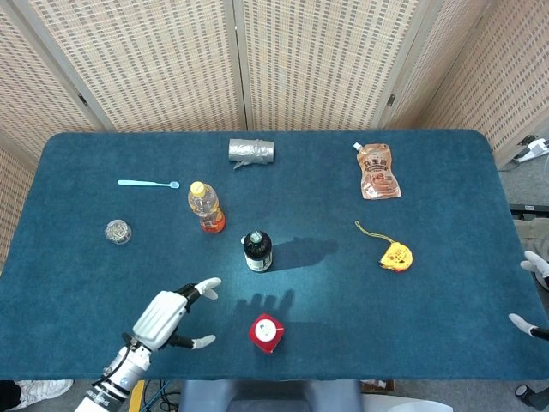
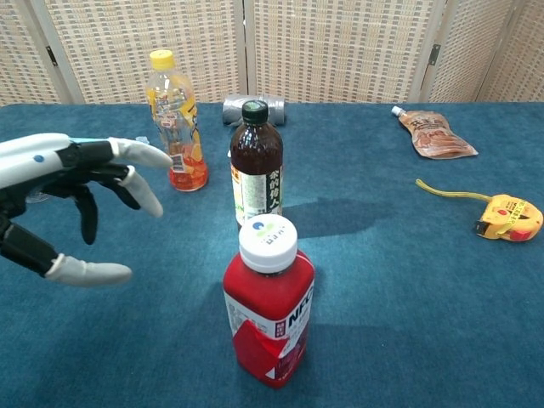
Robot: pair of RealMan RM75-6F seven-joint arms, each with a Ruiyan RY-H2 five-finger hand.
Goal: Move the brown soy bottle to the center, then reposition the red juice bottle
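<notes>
Red juice bottle (image 1: 266, 332) upright nr front edge, left hand (image 1: 163, 314) beside it, fingers (image 1: 206, 286) spread, empty.

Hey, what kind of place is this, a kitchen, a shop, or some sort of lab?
Most likely a robot test or lab setup, not a kitchen. A table covered in blue cloth stands before folding wicker screens, and unrelated items, such as a toothbrush, tape measure and bottles, are spaced across it.
</notes>
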